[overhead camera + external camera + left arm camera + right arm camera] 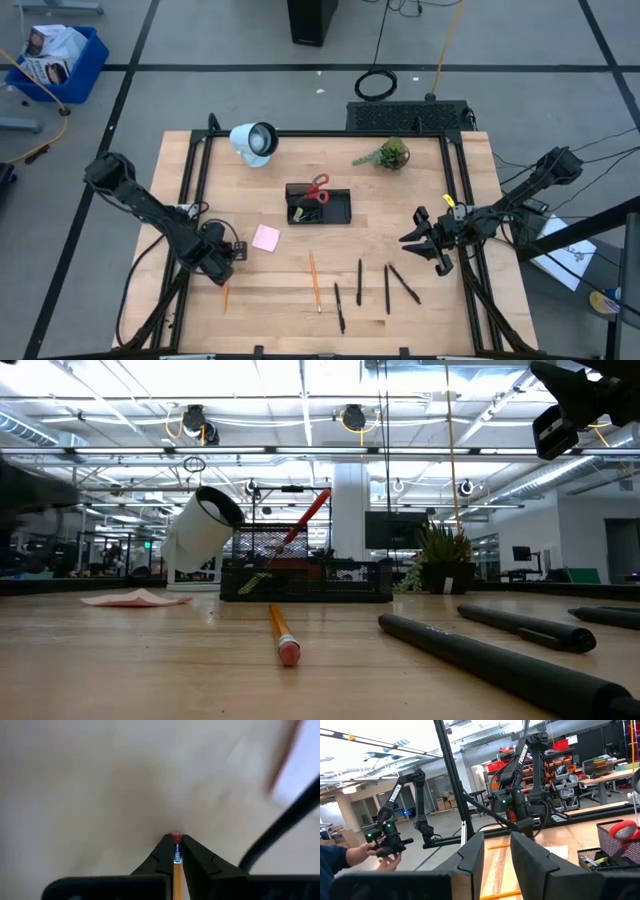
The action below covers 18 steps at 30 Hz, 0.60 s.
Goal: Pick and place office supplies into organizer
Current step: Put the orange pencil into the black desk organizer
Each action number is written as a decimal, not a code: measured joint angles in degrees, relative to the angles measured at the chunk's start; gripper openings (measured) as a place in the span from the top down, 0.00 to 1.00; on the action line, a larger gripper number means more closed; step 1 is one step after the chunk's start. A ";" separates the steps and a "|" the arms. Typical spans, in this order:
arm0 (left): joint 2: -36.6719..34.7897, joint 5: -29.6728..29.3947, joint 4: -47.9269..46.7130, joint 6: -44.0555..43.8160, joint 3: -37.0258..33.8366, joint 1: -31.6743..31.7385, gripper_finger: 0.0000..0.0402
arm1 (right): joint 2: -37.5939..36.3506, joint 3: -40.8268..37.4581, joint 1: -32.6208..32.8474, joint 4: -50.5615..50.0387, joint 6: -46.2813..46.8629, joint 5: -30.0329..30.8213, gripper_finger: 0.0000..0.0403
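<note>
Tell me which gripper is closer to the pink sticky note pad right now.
Left. The left gripper, shut on an orange pencil, sits just beside the pink sticky note pad. The right gripper waits across the table, beyond the pens.

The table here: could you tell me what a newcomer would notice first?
Probably the left gripper, its fingers shut on an orange pencil at the table's left front. Next, the black organizer at the centre with red scissors in it, and the row of black pens lying near the front edge.
</note>
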 joint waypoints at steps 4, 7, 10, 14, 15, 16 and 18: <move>0.09 -3.05 -1.02 1.66 1.27 -0.07 0.97 | 0.01 0.01 0.02 -0.01 0.01 0.00 0.78; 0.12 -4.19 -1.23 2.59 1.38 0.00 0.97 | 0.01 -0.01 0.02 -0.01 -0.01 0.00 0.78; 0.05 -4.84 -0.91 2.79 1.50 -0.04 0.95 | -0.01 -0.01 0.02 0.01 0.01 0.00 0.78; -0.02 -5.82 -0.80 2.73 1.57 -0.04 0.96 | 0.01 0.01 0.01 0.01 0.00 0.01 0.78; -0.04 -5.87 -0.81 2.72 1.57 -0.04 0.97 | 0.01 0.00 0.01 0.01 0.01 0.01 0.78; -0.04 -5.88 -0.82 2.70 1.57 -0.04 0.97 | 0.01 0.01 0.02 0.01 0.01 0.00 0.78; -0.08 -6.48 -0.82 2.70 1.62 -0.05 0.98 | 0.01 0.01 0.00 0.01 0.01 0.00 0.78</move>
